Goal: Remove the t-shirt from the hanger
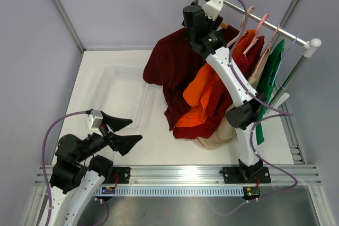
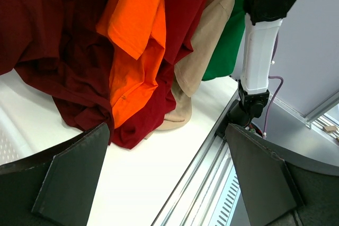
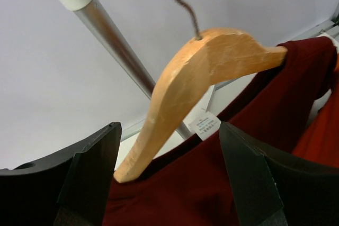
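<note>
The dark red t-shirt (image 1: 169, 67) hangs from a wooden hanger (image 3: 196, 78) on the metal rail (image 3: 114, 41) and drapes onto the table. In the right wrist view the hanger's left arm is bare, its tip at the collar, while its right end sits under the t-shirt (image 3: 212, 183) shoulder. My right gripper (image 3: 168, 130) is open just below the hanger and collar, holding nothing; the top view shows the right gripper (image 1: 198, 19) up at the rail's left end. My left gripper (image 1: 122, 133) is open and raised near the table's front left.
Orange (image 1: 204, 93), beige (image 2: 206, 41) and green (image 1: 270, 72) shirts hang on the same rail to the right, on pink and pale hangers. A shallow white basket (image 1: 122, 88) lies at the left. The aluminium frame rail (image 1: 180, 175) runs along the front edge.
</note>
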